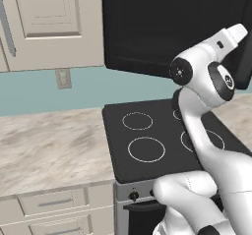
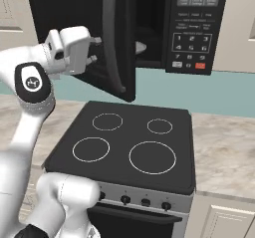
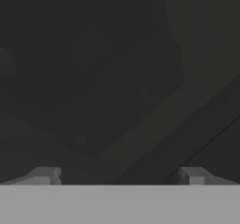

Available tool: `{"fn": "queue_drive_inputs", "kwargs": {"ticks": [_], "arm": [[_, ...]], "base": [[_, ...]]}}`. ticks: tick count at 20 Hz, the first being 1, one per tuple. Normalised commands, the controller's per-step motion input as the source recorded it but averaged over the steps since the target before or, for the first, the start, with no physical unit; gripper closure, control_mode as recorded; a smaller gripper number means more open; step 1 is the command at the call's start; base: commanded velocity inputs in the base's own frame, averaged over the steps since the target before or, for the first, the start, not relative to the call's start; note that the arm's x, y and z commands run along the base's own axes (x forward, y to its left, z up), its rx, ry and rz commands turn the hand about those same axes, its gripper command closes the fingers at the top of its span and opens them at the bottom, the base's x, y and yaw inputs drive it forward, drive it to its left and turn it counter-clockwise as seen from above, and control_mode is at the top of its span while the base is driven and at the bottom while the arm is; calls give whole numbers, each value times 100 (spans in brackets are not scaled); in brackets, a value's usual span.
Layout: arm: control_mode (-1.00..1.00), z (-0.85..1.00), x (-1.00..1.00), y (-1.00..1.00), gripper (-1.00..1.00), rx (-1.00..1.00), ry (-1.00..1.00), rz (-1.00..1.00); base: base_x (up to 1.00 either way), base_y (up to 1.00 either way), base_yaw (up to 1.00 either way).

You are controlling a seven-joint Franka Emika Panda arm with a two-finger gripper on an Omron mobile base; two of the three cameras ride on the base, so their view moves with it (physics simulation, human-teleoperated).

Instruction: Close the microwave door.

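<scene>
The microwave door [image 2: 79, 13] is a glossy black panel that stands swung open, out over the stove toward the left. Its curved dark-grey bar handle [image 2: 119, 48] runs down near its free edge. The same door [image 1: 162, 27] spans the top of the left base view. My gripper [image 2: 95, 50] is open, and its two fingers [image 2: 97, 40] point at the door's outer face, just left of the handle. Whether they touch the door I cannot tell. In the hand view the gripper [image 3: 119, 175] has its tips wide apart, with the dark door surface [image 3: 117, 78] close ahead.
The microwave body shows its open cavity [image 2: 149, 28] and a keypad panel [image 2: 195, 28]. A black stove [image 2: 129, 142] with ring burners sits below, its knobs [image 2: 145, 201] along the front. Marble counters [image 1: 49, 145] flank it. Cream cabinets [image 1: 49, 22] and a wall outlet [image 1: 63, 78] are to the left.
</scene>
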Motion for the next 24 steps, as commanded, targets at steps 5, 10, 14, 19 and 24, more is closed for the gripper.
{"fn": "queue_drive_inputs", "kwargs": {"ticks": [5, 10, 14, 19, 24], "arm": [[-100, 0, 98, -28, -100, 0, 1, 0], [-100, 0, 93, -12, -100, 0, 0, 0], [-100, 1, 84, -14, -100, 0, 0, 2], [-100, 22, 57, -11, -100, 1, 6, 5], [-100, 6, 46, -18, -100, 3, 8, 5]], "base": [[0, 0, 0], [0, 0, 0], [0, 0, 0], [0, 0, 0], [0, 0, 0]]}}
